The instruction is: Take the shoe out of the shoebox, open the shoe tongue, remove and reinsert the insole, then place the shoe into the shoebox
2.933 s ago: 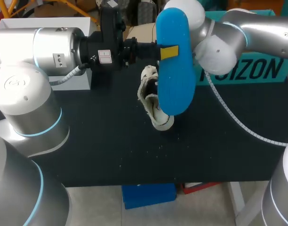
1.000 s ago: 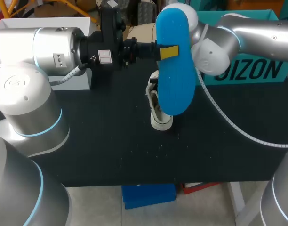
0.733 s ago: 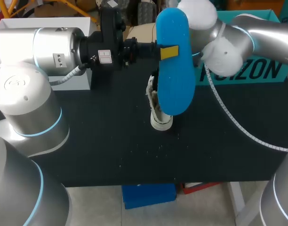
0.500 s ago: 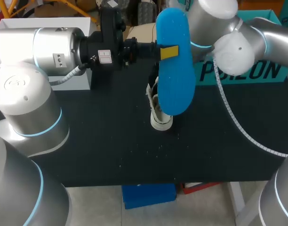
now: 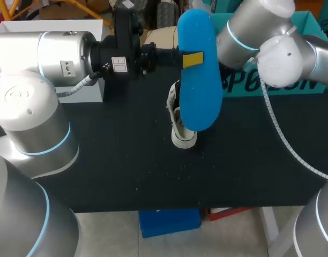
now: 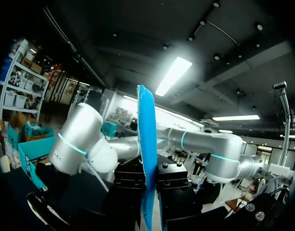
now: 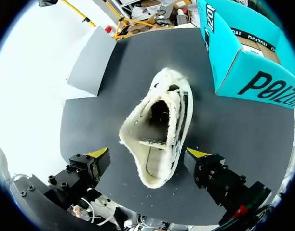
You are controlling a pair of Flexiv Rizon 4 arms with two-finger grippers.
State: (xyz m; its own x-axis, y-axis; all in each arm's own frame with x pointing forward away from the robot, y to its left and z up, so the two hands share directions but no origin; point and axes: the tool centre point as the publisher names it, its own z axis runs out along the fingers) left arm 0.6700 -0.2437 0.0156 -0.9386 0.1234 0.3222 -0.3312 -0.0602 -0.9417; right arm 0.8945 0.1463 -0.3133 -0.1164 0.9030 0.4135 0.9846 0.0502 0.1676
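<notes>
- The black desk [image 5: 126, 160] carries everything named here.
- The silver left arm [image 5: 62, 51] comes in from the left and lies level above the desk's far half, its black wrist pointing toward the middle.
- The silver right arm [image 5: 271, 43] comes in from the right and is raised over the far right of the desk, in front of the shoebox.
- The teal cardboard shoebox [image 5: 298, 85] stands open at the far right of the desk.
- A white cardboard box [image 5: 24, 27] stands at the far left, partly behind the left arm.
- The long blue foam insole [image 5: 199, 80] hangs in the air above the desk, gripped by the left jaws. One yellow tip presses its broad face, and the left wrist view shows it edge-on [image 6: 147, 159] between the two black fingers.
- The cream fleecy low shoe [image 5: 181, 134] sits on the desk near the middle, apart from the shoebox. Its opening faces up and its toe points to the far edge, and the insole hides much of it in the head view.
- The right jaws stand wide above the shoe [image 7: 159, 130], one yellow tip out to each side of it, touching nothing.
</notes>
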